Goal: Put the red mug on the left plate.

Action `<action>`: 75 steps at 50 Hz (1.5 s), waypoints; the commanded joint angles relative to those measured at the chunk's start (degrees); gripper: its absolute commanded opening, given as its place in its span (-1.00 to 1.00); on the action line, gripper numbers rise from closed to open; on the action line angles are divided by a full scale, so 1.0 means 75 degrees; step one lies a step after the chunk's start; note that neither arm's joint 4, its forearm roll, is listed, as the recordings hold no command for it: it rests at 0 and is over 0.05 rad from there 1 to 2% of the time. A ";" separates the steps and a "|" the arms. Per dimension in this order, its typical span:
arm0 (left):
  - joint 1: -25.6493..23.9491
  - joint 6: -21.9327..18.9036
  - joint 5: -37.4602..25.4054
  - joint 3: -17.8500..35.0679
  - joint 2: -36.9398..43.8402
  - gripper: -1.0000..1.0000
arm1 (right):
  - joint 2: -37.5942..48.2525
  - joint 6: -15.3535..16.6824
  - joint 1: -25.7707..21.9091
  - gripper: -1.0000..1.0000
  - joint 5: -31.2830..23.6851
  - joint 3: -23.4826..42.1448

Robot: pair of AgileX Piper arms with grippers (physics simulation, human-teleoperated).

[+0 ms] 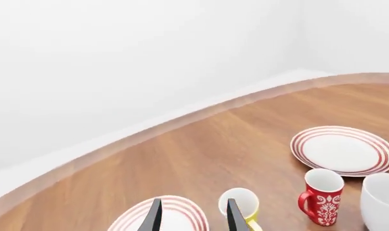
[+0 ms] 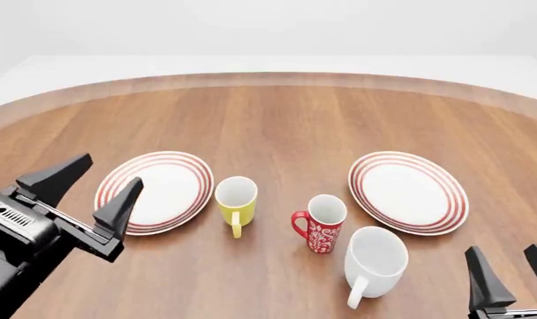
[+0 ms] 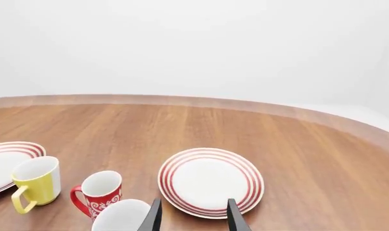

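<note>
The red mug point(image 2: 320, 223) with a white swirly pattern stands upright mid-table, handle to its left; it also shows in the left wrist view point(image 1: 323, 196) and the right wrist view point(image 3: 98, 193). The left plate point(image 2: 155, 191), white with red rings, lies left of it, and shows in the left wrist view point(image 1: 175, 216) and the right wrist view point(image 3: 5, 161). My left gripper point(image 2: 104, 183) is open and empty, hovering over the left plate's left side. My right gripper point(image 2: 515, 269) is open and empty at the front right, away from the mug.
A yellow mug point(image 2: 236, 201) stands between the left plate and the red mug. A bigger white mug point(image 2: 375, 263) stands just front right of the red mug. A second ringed plate point(image 2: 409, 191) lies at the right. The table's curved far edge point(image 2: 268, 78) is at the back.
</note>
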State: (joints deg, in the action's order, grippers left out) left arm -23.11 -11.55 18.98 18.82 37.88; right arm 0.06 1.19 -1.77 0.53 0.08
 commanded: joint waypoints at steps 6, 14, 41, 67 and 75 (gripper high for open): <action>-0.0941 -0.0664 0.0803 0.0757 0.1928 1.00 | -0.0002 0.0004 0.0003 1.00 -0.0016 0.0000; -0.1495 -0.1069 0.0843 0.1123 0.2756 1.00 | -0.0001 -0.0018 0.0012 1.00 -0.0027 0.0001; -0.2531 -0.1182 0.0496 0.1826 0.4329 1.00 | -0.0005 0.0008 -0.0008 1.00 0.0004 0.0001; -0.3262 -0.0947 0.0390 0.2136 0.5253 1.00 | -0.0005 0.0049 -0.0047 1.00 0.0044 0.0003; -0.3330 -0.0927 0.0497 0.2218 0.5654 1.00 | -0.0005 0.0069 -0.0072 1.00 0.0065 0.0003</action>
State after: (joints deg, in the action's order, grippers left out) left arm -46.82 -18.86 22.36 34.61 77.20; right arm 0.03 1.54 -2.13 0.86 0.10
